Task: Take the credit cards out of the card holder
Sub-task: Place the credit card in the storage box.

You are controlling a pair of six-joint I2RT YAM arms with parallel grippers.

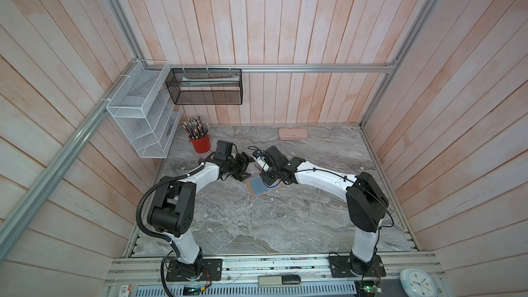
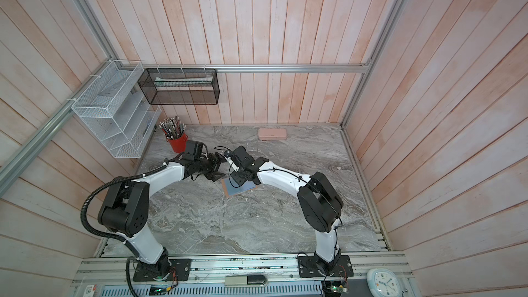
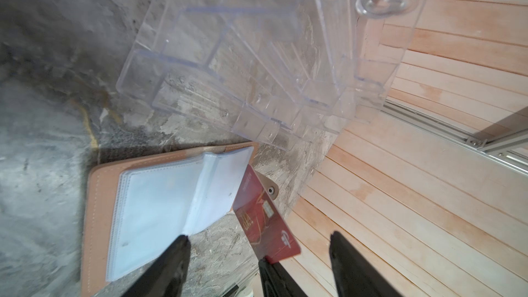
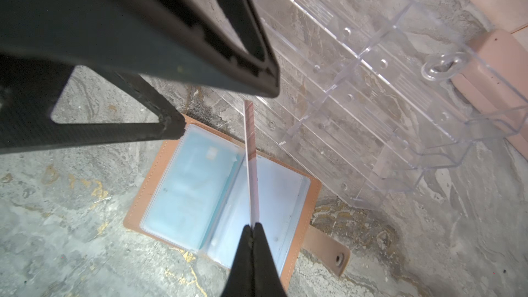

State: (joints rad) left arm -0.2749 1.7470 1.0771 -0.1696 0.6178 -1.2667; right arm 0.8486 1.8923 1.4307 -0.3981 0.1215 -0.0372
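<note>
Jutting from right gripper [image 4: 253,226], red card [image 3: 265,224], seemingly above card holder [image 4: 185,190]

Hardly any writing can be read. The red card [image 3: 265,224] carries gold lettering beside its chip, too blurred to make out, and a white round logo near one corner. The clock [image 1: 421,282] shows dial marks too small to read. A sticker [image 1: 126,291] on the front rail has illegible dark print.
</note>
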